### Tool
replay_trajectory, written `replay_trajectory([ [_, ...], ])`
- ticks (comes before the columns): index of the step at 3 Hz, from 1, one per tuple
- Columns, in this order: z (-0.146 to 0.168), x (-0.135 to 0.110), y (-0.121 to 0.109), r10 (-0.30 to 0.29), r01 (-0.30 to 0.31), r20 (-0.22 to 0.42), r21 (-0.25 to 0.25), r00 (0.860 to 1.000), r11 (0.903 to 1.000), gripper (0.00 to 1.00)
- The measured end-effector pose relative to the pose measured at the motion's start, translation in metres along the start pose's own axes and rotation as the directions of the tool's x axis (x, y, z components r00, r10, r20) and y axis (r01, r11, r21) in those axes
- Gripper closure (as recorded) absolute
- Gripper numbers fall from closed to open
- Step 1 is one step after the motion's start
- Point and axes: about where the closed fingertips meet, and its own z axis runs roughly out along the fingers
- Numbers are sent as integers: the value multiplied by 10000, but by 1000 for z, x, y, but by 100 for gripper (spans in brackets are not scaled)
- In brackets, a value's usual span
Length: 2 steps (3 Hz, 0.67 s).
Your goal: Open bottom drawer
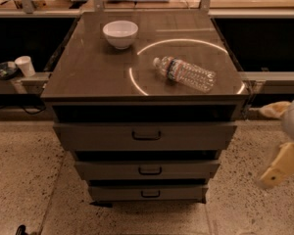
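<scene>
The bottom drawer [117, 193] is the lowest, smallest front of the grey-brown cabinet, shut, with a small black handle [150, 194] at its centre. Above it are the middle drawer [108, 170] and the tall top drawer [98, 136], both shut. My gripper [265, 147] hangs at the far right, beside the cabinet at about middle-drawer height and well clear of it. Its cream fingers [278, 166] are spread apart and hold nothing.
On the cabinet top [88, 72] stand a white bowl [120, 34] and a plastic water bottle [185, 73] lying on its side. A white paper cup [25, 65] sits on a ledge at the left. Speckled floor [19, 180] surrounds the cabinet.
</scene>
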Motion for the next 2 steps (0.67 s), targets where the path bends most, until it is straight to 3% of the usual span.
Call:
replay_trajectory([
  [1, 32, 11, 25, -281, 261, -523, -377, 9982, 9989, 0],
  [2, 34, 19, 26, -323, 293, -771, -394, 9965, 9988, 0],
])
